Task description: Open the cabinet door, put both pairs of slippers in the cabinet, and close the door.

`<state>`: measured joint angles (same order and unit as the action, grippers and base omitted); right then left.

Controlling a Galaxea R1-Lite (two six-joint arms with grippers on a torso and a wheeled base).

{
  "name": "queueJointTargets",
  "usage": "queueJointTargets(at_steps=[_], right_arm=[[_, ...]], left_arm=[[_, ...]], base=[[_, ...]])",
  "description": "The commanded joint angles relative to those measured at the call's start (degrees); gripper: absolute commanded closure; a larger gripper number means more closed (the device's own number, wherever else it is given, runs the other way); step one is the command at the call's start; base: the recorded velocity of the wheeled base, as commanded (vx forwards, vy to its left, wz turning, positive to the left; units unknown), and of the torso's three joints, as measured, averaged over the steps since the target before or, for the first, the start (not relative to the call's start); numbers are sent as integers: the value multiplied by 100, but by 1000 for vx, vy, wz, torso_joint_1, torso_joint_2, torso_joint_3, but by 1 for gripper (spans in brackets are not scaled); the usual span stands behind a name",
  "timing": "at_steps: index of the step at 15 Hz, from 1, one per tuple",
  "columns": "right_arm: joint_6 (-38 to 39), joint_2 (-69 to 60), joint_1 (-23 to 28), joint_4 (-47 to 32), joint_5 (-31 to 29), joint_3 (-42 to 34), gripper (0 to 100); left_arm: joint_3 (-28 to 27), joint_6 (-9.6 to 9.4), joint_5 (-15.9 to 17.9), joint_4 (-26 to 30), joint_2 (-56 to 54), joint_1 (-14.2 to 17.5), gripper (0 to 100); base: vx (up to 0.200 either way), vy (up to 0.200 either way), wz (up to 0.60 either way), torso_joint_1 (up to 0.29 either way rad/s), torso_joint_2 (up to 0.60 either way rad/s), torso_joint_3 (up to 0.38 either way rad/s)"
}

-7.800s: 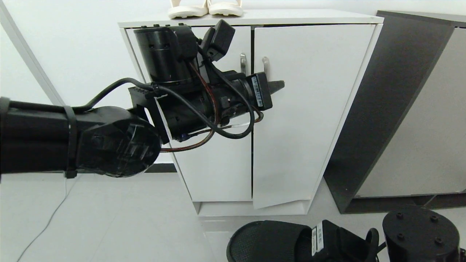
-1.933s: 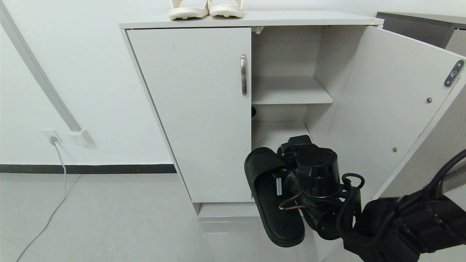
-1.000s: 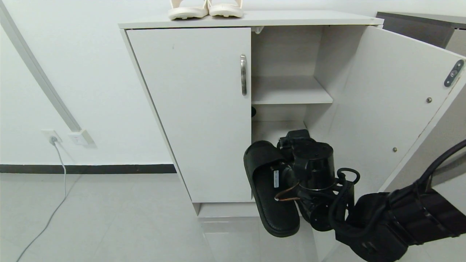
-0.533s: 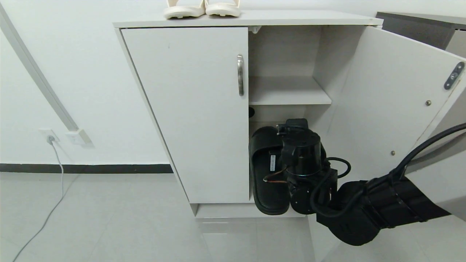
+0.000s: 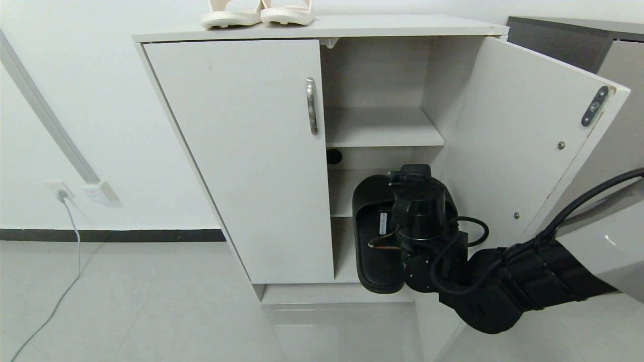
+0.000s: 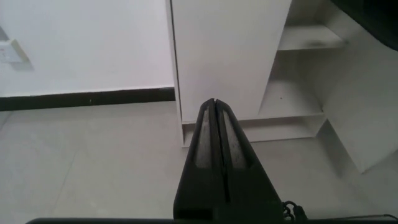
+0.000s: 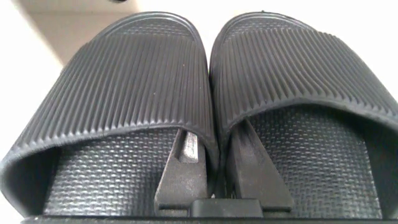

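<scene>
Right gripper [image 7: 213, 144] is clamping the black slippers [image 7: 137, 81] as a pair: one finger sitting under each strap, squeezing the two inner walls together. The slippers are hanging side by side at the cabinet's [image 5: 226, 151] lower right opening, below the shelf [image 5: 382, 133]; can't tell if they're touching a board. The right door [image 5: 503, 141] is standing wide open. The cream slippers [image 5: 256, 15] are sitting on the cabinet top. Left gripper [image 6: 214, 118] is pressing its fingers together on nothing, over the grey floor tiles [image 6: 93, 162].

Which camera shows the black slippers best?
Right wrist view: both black slippers side by side, the right hand pinching their adjoining inner edges. Head view shows one at the cabinet opening, grip hidden; left wrist view faces the cabinet front.
</scene>
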<state>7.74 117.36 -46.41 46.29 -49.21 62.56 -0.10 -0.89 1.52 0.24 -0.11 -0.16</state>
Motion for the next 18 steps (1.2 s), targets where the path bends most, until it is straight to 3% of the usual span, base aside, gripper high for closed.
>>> queueJointTargets(at_steps=[1, 18], right_arm=[[-1, 24, 27, 12, 8, -25, 100], [-1, -99, 624, 21, 35, -491, 100]], left_arm=[[1, 1, -3, 2, 20, 7, 100], [1, 1, -3, 2, 20, 7, 100]], base=[[0, 0, 0, 0, 0, 0], [0, 0, 0, 0, 0, 0]])
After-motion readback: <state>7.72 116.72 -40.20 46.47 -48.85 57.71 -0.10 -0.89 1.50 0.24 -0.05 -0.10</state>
